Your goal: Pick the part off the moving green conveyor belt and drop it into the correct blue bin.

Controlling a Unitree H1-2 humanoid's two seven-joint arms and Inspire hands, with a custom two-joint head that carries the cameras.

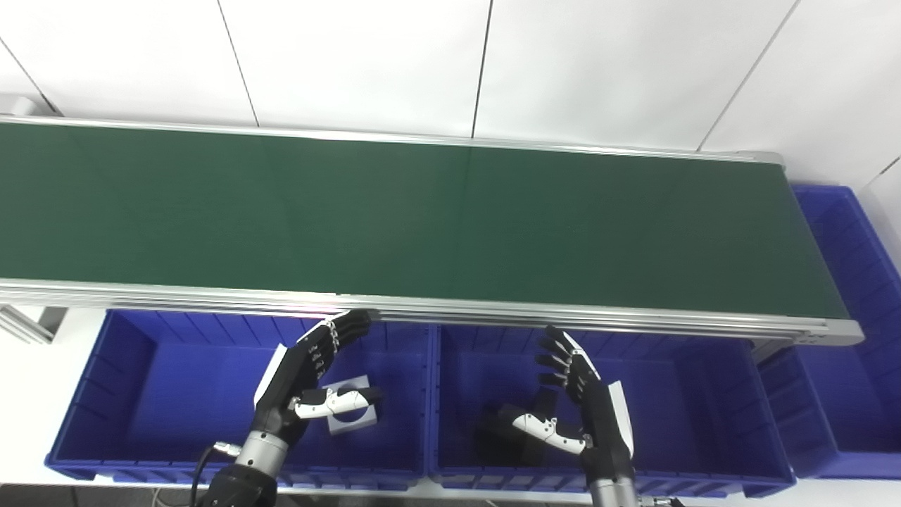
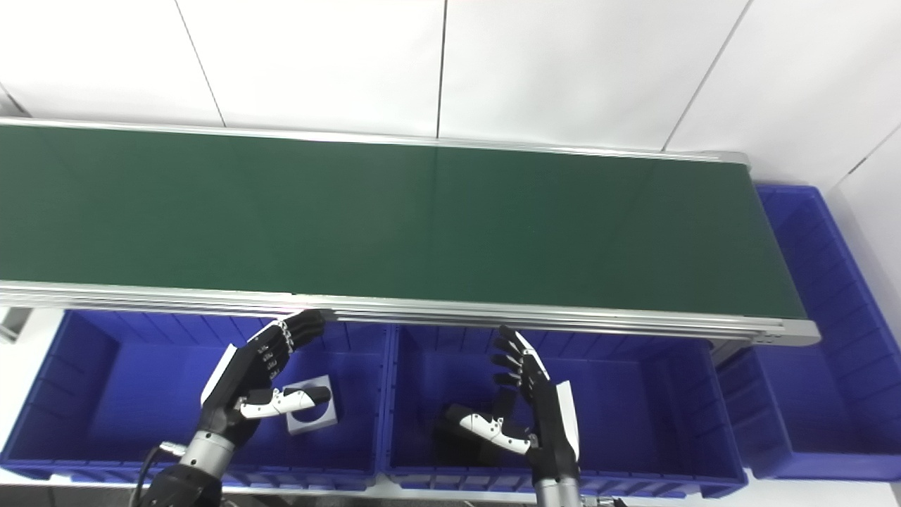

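The green conveyor belt [image 1: 422, 218] runs across the view and carries no part that I can see. My left hand [image 1: 310, 380] is open and empty above the left blue bin [image 1: 127, 415]. A white square part with a round hole [image 1: 350, 417] lies on that bin's floor just under the thumb. My right hand [image 1: 584, 401] is open and empty above the middle blue bin [image 1: 704, 408]. A black part [image 1: 503, 436] lies in that bin, partly hidden by the right thumb.
A third blue bin [image 1: 852, 338] stands at the belt's right end. The belt's aluminium front rail [image 1: 493, 313] runs just beyond both hands' fingertips. A white wall is behind the belt.
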